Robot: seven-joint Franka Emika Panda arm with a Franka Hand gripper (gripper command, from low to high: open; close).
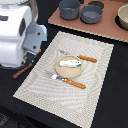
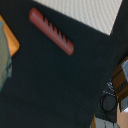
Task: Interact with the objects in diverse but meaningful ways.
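One arm (image 1: 17,32) filled the exterior view's left, white and bulky, close to the camera and leaning over the dark table (image 1: 115,100). Its gripper could be made out in the exterior view, but its fingers were blurred, so whether the jaws were spread or pressed together could not be told.

The sausage (image 1: 22,70) lay on the dark table just off the mat's (image 1: 90,95) edge on the exterior view's left, partly under the arm. In the wrist view the sausage (image 2: 51,31) showed clearly: red-brown, with a row of dark score marks along it, lying at a slant on the black cloth, near a corner of the pale woven mat (image 2: 85,12) but not touching it. An orange-edged shape (image 2: 10,37) sat at the border of the wrist view; what it was could not be told.

On the mat stood the plate (image 1: 69,68), with the fish (image 1: 70,63) lying across it, silvery white with a touch of blue. The knife (image 1: 82,57) lay beside the plate on the far side, and the fork (image 1: 67,80) on the near side, both with orange handles.

Beyond the mat, a pinkish board (image 1: 107,30) held two grey pots (image 1: 69,8) (image 1: 91,14) side by side, and a tan bowl (image 1: 123,16) at the exterior view's right edge.
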